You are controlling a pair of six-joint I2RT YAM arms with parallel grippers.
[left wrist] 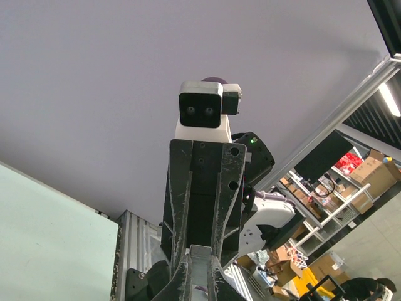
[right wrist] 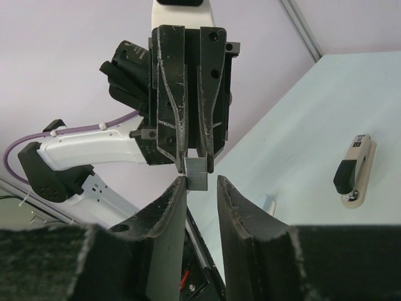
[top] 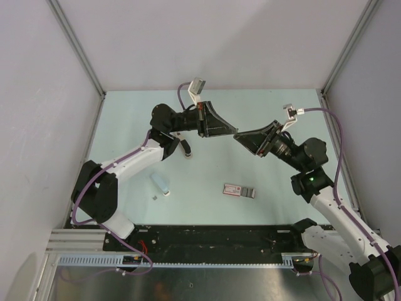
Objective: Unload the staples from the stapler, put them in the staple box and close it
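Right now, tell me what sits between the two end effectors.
A small grey piece, apparently the staples, pinched in the tips of the left end effector, right at the mouth of the open right end effector. The right wrist view shows it.

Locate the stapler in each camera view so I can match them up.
Top external: the stapler lies left of centre, just below the left arm's wrist.
Left wrist: not in it.
Right wrist: the stapler lies near the right edge.
Shared landmark: the left gripper, pinching a small grey strip, likely the staples; it shows in all three views.
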